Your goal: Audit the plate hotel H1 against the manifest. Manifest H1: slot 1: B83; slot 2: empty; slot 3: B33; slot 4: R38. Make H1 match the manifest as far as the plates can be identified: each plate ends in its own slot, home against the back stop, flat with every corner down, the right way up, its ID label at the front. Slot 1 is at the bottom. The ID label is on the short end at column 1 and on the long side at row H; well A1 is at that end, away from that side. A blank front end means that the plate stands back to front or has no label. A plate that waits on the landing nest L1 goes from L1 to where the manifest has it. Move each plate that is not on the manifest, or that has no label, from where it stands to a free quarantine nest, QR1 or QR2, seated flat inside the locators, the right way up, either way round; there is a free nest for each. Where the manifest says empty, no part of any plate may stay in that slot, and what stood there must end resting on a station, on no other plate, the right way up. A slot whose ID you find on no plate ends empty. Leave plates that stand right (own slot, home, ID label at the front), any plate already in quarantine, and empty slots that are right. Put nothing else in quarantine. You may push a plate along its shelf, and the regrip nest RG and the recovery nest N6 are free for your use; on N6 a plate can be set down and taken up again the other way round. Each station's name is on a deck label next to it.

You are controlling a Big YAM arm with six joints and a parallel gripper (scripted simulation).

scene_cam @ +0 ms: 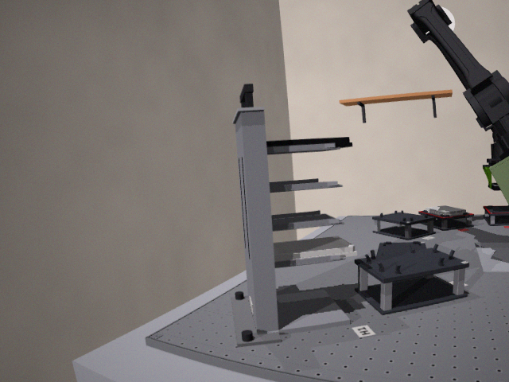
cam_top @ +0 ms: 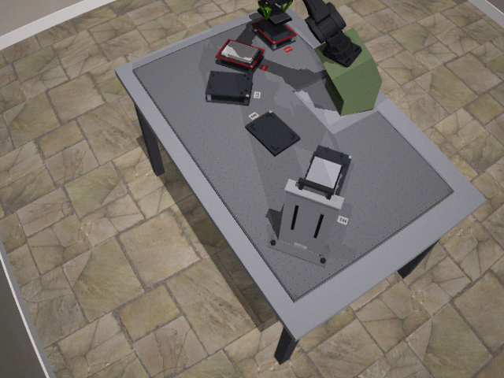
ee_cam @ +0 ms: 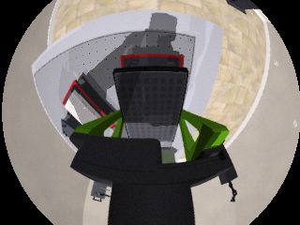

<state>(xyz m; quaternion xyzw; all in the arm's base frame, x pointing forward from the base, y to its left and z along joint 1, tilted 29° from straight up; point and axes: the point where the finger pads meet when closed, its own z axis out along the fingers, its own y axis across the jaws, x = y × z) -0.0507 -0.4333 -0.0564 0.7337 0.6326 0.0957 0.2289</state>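
Observation:
My gripper [cam_top: 277, 11] [ee_cam: 151, 112] has green fingers and is shut on a dark plate [cam_top: 281, 18] [ee_cam: 152, 97] by its long sides. It holds the plate just above the far red-rimmed quarantine nest [cam_top: 284, 39] [ee_cam: 152, 59] [scene_cam: 496, 214]. The other red-rimmed quarantine nest [cam_top: 221, 57] [scene_cam: 462, 215] carries a light grey plate [cam_top: 241, 51] [scene_cam: 444, 210] [ee_cam: 81, 103]. The plate hotel H1 [cam_top: 309, 221] [scene_cam: 254, 213] stands at the near end of the deck. Its bottom slot holds a light plate [scene_cam: 324, 253]. The top slot holds a pale plate [cam_top: 323, 171] [scene_cam: 308, 144]. The two middle shelves look bare.
A black raised nest [cam_top: 227, 86] [scene_cam: 402, 220] stands next to the quarantine nests. Another black nest [cam_top: 272, 133] [scene_cam: 410, 263] stands in front of the hotel. The arm's green base block [cam_top: 352, 77] is at the deck's far right. A wooden wall shelf [scene_cam: 394, 97] hangs behind.

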